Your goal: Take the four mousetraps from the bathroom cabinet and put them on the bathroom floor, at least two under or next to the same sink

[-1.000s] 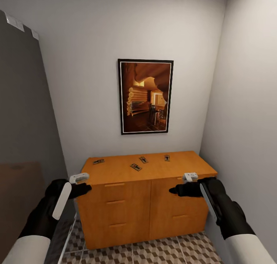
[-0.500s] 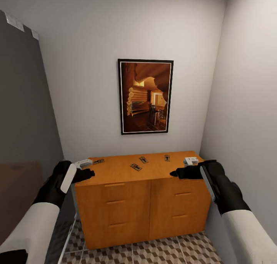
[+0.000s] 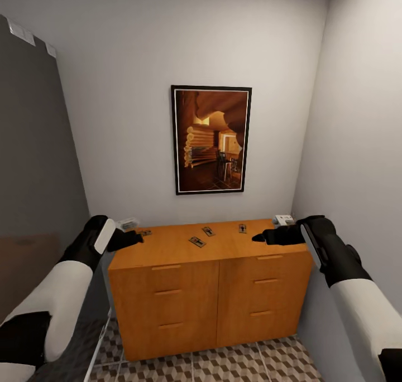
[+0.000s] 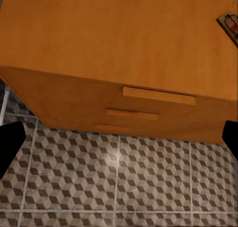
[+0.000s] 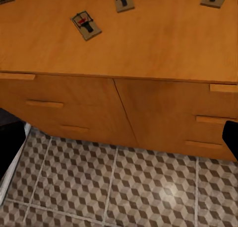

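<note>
- While your arms hang at the cabinet's (image 3: 209,270) top edge, four mousetraps (image 3: 196,241) lie flat on it, drawers closed.
- Your left gripper (image 3: 135,238), fingers spread, holds nothing.
- Your right gripper (image 3: 258,238), fingers spread, is likewise empty.
- Patterned bathroom floor (image 5: 124,187) lies below.

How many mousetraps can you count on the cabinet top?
4, all lying on the cabinet top: one at its left end by the left gripper, one nearest the front edge, one behind it, and one right of centre.
</note>
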